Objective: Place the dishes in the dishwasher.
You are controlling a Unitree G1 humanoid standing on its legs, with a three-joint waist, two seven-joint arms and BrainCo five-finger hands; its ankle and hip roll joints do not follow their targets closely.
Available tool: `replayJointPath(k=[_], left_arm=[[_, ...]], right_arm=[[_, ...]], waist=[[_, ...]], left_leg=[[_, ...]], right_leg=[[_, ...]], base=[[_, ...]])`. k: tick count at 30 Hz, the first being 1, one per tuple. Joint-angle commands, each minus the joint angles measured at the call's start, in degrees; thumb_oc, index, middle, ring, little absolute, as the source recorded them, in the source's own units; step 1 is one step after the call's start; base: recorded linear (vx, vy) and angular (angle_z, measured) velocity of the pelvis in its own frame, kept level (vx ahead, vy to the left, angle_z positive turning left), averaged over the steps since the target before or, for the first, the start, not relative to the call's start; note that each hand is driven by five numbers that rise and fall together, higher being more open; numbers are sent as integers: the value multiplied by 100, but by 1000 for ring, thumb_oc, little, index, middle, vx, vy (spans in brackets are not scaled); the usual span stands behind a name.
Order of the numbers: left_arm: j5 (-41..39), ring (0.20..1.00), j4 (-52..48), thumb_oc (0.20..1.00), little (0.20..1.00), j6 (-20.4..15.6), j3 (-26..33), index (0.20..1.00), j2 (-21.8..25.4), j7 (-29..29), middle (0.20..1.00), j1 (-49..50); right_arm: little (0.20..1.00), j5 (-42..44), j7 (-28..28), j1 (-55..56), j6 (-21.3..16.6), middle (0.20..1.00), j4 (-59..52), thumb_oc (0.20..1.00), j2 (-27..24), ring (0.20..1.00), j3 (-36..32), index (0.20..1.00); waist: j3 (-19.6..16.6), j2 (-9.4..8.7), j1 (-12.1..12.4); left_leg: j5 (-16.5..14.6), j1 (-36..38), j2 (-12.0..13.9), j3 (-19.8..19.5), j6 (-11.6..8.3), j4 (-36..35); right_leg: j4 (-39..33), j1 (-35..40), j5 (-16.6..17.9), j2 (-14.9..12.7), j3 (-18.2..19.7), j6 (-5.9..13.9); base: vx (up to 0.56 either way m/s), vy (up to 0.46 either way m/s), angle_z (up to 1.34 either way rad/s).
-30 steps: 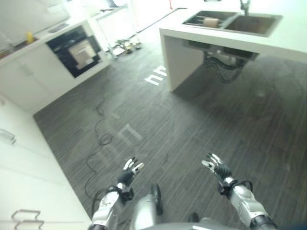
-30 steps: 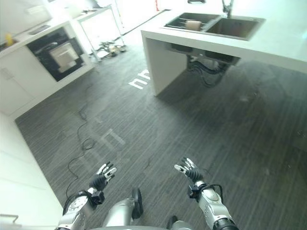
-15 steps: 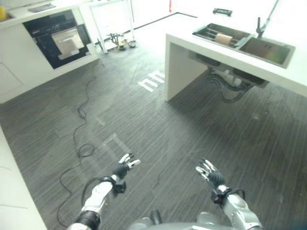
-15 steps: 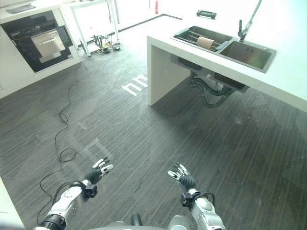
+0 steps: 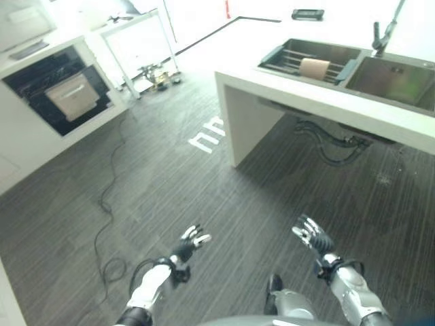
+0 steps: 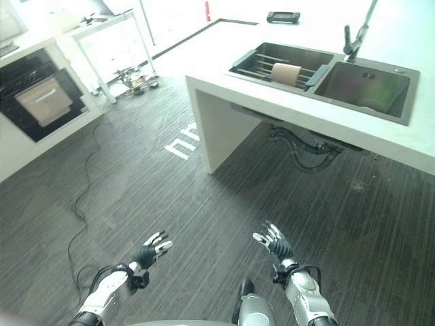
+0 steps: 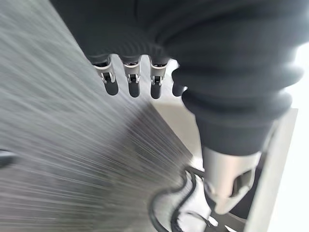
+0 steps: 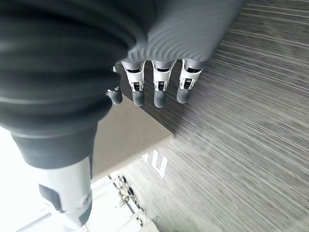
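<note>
A tan object (image 5: 314, 66) lies on a rack in the left basin of the sink (image 6: 343, 85), far ahead on the white counter. A black built-in appliance (image 5: 58, 92) with a pale front panel sits in the cabinets at the far left. My left hand (image 5: 192, 241) and my right hand (image 5: 311, 234) hang low over the dark striped floor, far from both. Each is open with straight, spread fingers and holds nothing. The left wrist view shows straight fingers (image 7: 129, 79) over the floor, and the right wrist view shows its fingers (image 8: 157, 87) the same.
The white counter island (image 5: 285, 88) stands ahead on the right, with a faucet (image 5: 384, 30), a dark device (image 5: 307, 13) on top and hoses (image 5: 333, 139) beneath. A white-legged table (image 5: 139, 41) stands at the back left. White marks (image 5: 207, 134) are on the floor.
The camera has swung, so the island and the black appliance sit differently in the picture. Both hands stay open and low over the floor.
</note>
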Motion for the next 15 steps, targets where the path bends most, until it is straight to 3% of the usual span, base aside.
replayJointPath(k=[1,2,4,6,7,8,11,15], left_arm=[[142,1000,-212,1000,1000,-213,-65,1000,189,-163,1000,18],[133,1000,-285,1000,1000,-249,-68,1000,211,-113,1000,70],[24,1000,-458,1000,1000,-273,-86,1000,282,14,1000,187],[-85,1000,-630,1000,1000,-261,-52,1000,357,87,1000,331],[-65,1000,-778,1000,1000,-311,-1,1000,415,96,1000,557],[72,1000,-772,1000,1000,-307,32,1000,440,-33,1000,574],[-34,1000,-719,1000,1000,-139,-33,1000,463,-59,1000,366],[86,1000,-596,1000,1000,-137,-47,1000,604,-133,1000,290]], right_arm=[[1000,180,203,91,-277,1000,15,1000,12,1000,-48,1000],[1000,97,259,27,-262,1000,28,1000,1,1000,-9,1000],[1000,10,254,-25,-131,1000,-72,1000,-5,1000,29,1000],[1000,-31,250,-59,-83,1000,-96,1000,-9,1000,120,1000],[1000,-60,271,-86,-87,1000,-57,1000,16,1000,250,1000],[1000,-34,243,-57,-129,1000,-44,1000,37,1000,256,1000],[1000,96,230,-19,-218,1000,35,1000,141,1000,248,1000],[1000,113,221,51,-234,1000,-2,1000,278,1000,211,1000]], waist=[[-74,-321,190],[-26,-322,252],[8,-291,290],[9,-215,418],[67,-161,603],[17,-154,573],[-77,-98,530],[-157,-24,484]], left_leg=[[-368,-1184,-222,119,653,-430],[-480,-1170,-274,99,779,-961],[-441,-1112,-245,58,806,-1833],[-178,-1217,-170,-314,697,-2895],[285,-1437,73,-789,523,-3302],[220,-1286,172,-453,568,-3477],[59,-921,28,-508,683,-3723],[-102,-638,-162,-570,830,-3937]], right_leg=[[-234,605,-398,-53,-117,755],[-276,704,-422,-11,113,813],[-326,816,-459,69,430,895],[-397,948,-538,177,825,992],[-404,1155,-684,244,1211,1024],[-352,1217,-743,141,1059,1103],[-2,1098,-830,16,946,1182],[347,926,-846,-37,972,1261]], base=[[324,-13,-13],[287,121,-21],[265,192,-99],[369,262,-136],[508,369,-107],[445,339,-87],[288,245,-105],[146,105,3]])
